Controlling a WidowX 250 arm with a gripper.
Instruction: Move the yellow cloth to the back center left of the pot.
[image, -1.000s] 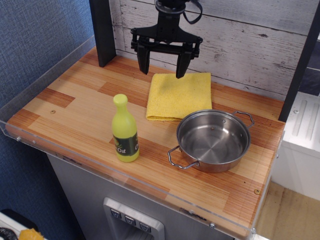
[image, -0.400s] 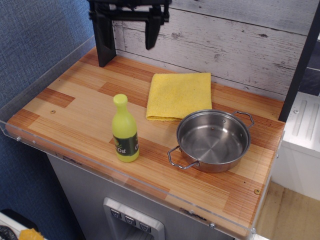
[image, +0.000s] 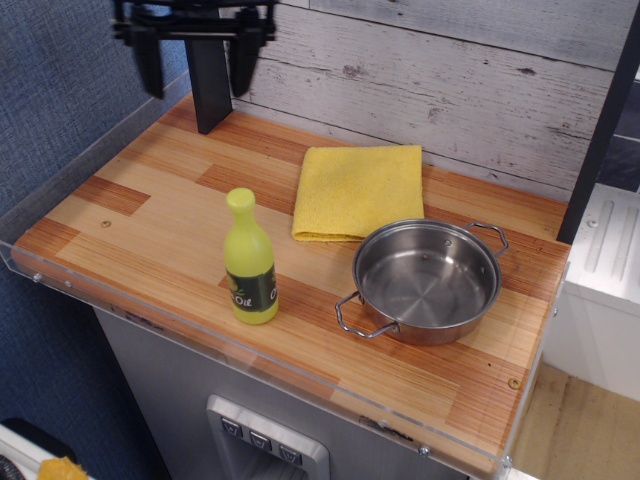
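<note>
The yellow cloth (image: 356, 191) lies flat and folded on the wooden counter, just behind and to the left of the pot (image: 426, 280), its front right corner touching or almost touching the pot's rim. The pot is a shiny steel pan with two wire handles, standing empty at the right front. My gripper (image: 196, 72) is black, open and empty, high up at the back left corner, far from the cloth. Its top is cut off by the frame edge.
A yellow-green oil bottle (image: 249, 261) stands upright left of the pot. A black post (image: 209, 75) rises at the back left behind the gripper. A clear plastic rim (image: 90, 165) edges the counter's left and front. A plank wall (image: 450, 80) stands behind.
My gripper has risen from just above the cloth's back edge and moved left to the back left corner, staying open. The cloth, pot and bottle have not moved.
</note>
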